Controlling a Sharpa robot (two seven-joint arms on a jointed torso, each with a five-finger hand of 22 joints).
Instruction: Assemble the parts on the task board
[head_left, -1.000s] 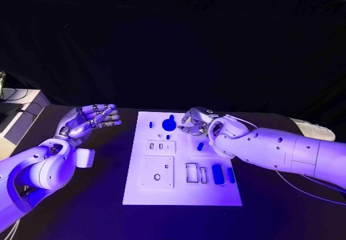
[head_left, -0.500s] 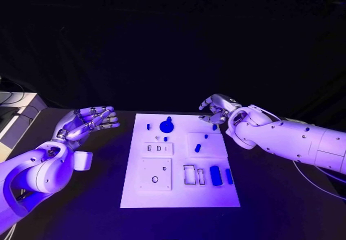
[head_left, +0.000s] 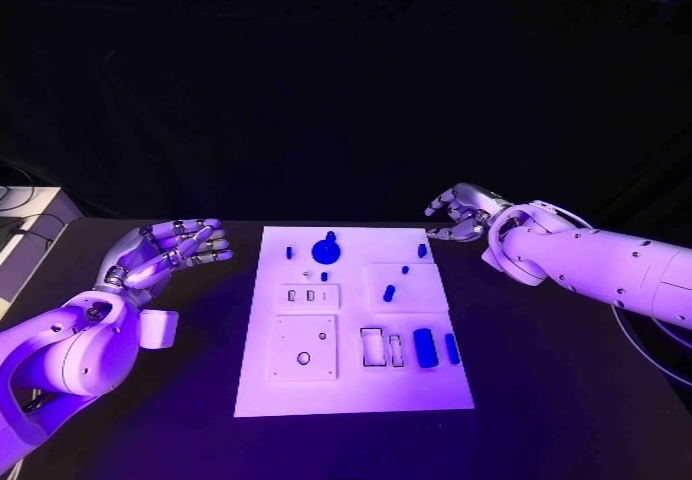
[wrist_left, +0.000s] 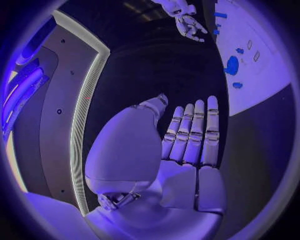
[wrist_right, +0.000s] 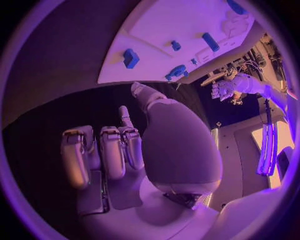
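Hovering right robot hand (head_left: 462, 213) empty, beside task board (head_left: 355, 395); left robot hand (head_left: 162, 252) spread.

Task board (head_left: 346, 390): white plate, flat mid-desk before me. Blue parts (head_left: 424, 346) scattered on it; round one (head_left: 326, 250) at far end.

Both arms are showing smooth white shells with rounded, bulky joint housings. The left arm (head_left: 65, 345) is carrying a small white box-shaped piece near its wrist, and the right arm (head_left: 606, 265) is having a thin cable running under it. The left hand (head_left: 162, 250) and the right hand (head_left: 462, 212) are looking silver and metallic, built from many short segments with darker gaps between them.
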